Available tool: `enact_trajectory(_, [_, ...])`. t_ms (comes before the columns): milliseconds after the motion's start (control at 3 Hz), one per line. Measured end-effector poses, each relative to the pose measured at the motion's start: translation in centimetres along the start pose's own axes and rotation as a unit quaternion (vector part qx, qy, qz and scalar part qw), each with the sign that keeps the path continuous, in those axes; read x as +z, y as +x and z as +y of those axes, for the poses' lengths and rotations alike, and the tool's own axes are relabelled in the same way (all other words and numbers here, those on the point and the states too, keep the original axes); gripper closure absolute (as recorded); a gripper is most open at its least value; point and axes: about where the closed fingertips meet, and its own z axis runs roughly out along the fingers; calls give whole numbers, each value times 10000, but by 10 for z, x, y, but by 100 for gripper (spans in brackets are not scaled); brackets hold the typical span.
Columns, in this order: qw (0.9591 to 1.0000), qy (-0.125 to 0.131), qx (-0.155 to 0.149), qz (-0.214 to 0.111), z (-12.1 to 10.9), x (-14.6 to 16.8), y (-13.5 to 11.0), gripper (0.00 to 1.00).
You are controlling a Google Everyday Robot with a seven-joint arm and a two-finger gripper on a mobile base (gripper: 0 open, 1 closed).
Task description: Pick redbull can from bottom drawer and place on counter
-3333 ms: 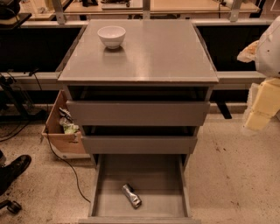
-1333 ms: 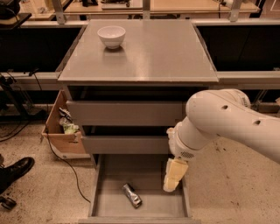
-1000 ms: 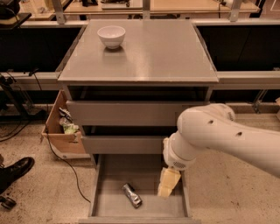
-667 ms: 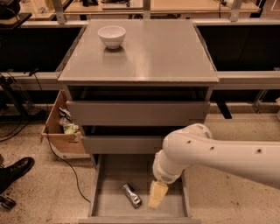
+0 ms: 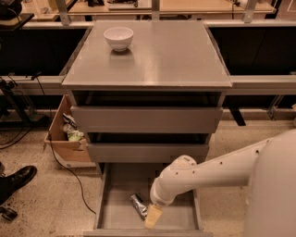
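Observation:
The redbull can [image 5: 138, 205], small, silvery and dented, lies on its side on the floor of the open bottom drawer [image 5: 121, 184], near the front middle. My gripper [image 5: 153, 216] reaches down into that drawer from the right on a white arm. Its beige tip sits just right of the can's near end, touching it or nearly so. The grey counter [image 5: 157, 58] tops the cabinet above and carries a white bowl [image 5: 118, 38] at its back left.
Two upper drawers [image 5: 147, 119] stand slightly ajar above the bottom one. A cardboard box [image 5: 64, 140] with rubbish sits on the floor left of the cabinet, with a cable beside it. A black shoe [image 5: 16, 180] is at the far left. Wooden tabletops [image 5: 194, 6] lie behind.
My arm has swung in from the right and down to the left into the bottom drawer. The gripper now sits next to the can. The can and bowl have not moved.

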Motion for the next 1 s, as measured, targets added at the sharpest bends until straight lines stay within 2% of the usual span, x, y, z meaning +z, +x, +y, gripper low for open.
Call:
enact_trajectory(333, [9999, -22, 90, -98, -16, 68, 5, 0])
enact_trajectory(667, [9998, -35, 123, -130, -16, 70, 6, 0])
enact_trajectory(1000, [9983, 94, 415, -396, -30, 83, 11, 0])
